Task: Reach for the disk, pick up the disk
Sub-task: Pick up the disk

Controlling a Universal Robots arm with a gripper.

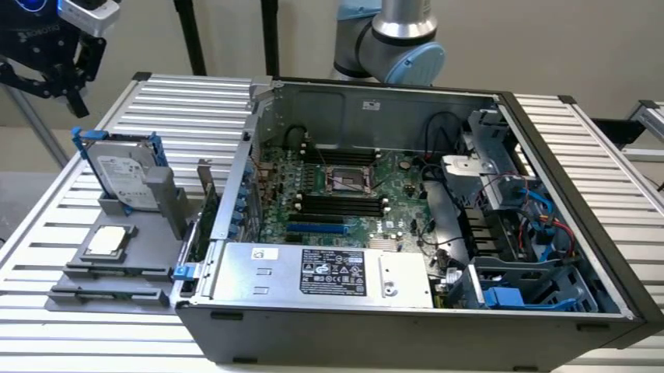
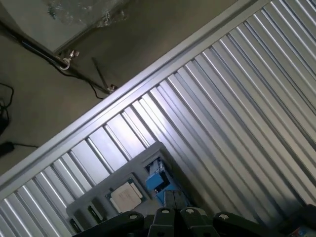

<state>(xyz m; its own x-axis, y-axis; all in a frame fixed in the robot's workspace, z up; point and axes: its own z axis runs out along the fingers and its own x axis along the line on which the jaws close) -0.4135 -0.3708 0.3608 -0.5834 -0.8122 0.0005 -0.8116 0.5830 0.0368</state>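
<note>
The disk (image 1: pixel 123 175) is seen as silver-grey with a white printed label, edged in bright blue. A silver square chip (image 1: pixel 109 241) is set on a mid-grey fixture (image 1: pixel 114 273). The table (image 1: pixel 581 148) is patterned in pale, silvery parallel ribs. The computer case (image 1: pixel 415 338) is finished in dark grey, the motherboard (image 1: pixel 400 175) inside it in green with black slots, and the power supply (image 1: pixel 249 276) in light grey under a black-and-white label. Cables (image 1: pixel 539 225) in the drive bay appear blue and red. The gripper (image 2: pixel 174 197) is coloured black.

Open computer case (image 1: pixel 415 336), power supply (image 1: pixel 260 273), square chip (image 1: pixel 109 242)
</note>
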